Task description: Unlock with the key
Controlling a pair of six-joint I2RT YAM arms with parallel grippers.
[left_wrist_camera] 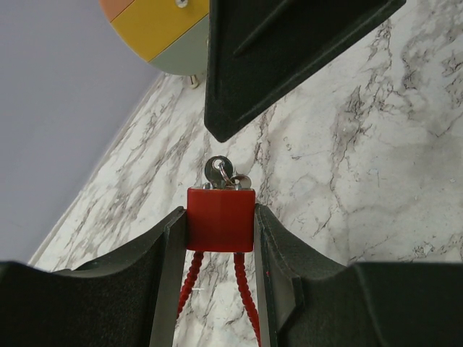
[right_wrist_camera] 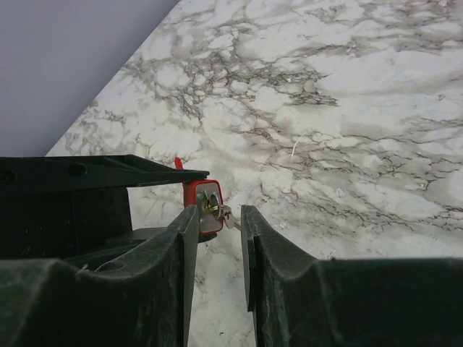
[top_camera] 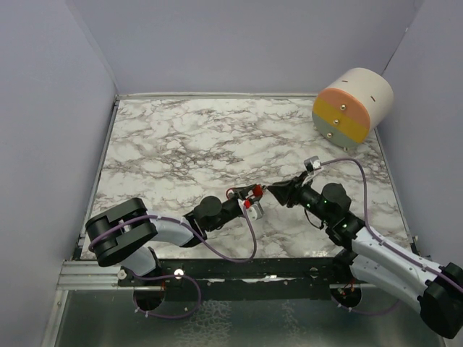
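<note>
Lock (left_wrist_camera: 221,219): small red block, rigid, likely light. Smooth faces, so may twist in grip under key torque.
Cable (left_wrist_camera: 188,282): red, flexible, runs back between fingers. Poor hold.
Key (left_wrist_camera: 217,171): thin metal, seated in lock end, ring attached. Take by flat head, 1 pad per face.

Left claw (left_wrist_camera: 221,217): clamped on lock, 1 finger each side. Lock sits over table (top_camera: 181,137), near front, between the 2 arms.

Right claw (right_wrist_camera: 218,217): jaws part open, narrow gap, nothing gripped. Key at tips, nearer 1 finger than other. Judgement: centre on key head before clamping.

Red cable (left_wrist_camera: 246,300) cut off at bottom edge; padlock (right_wrist_camera: 194,189) partly hidden behind right tool (right_wrist_camera: 219,213).
</note>
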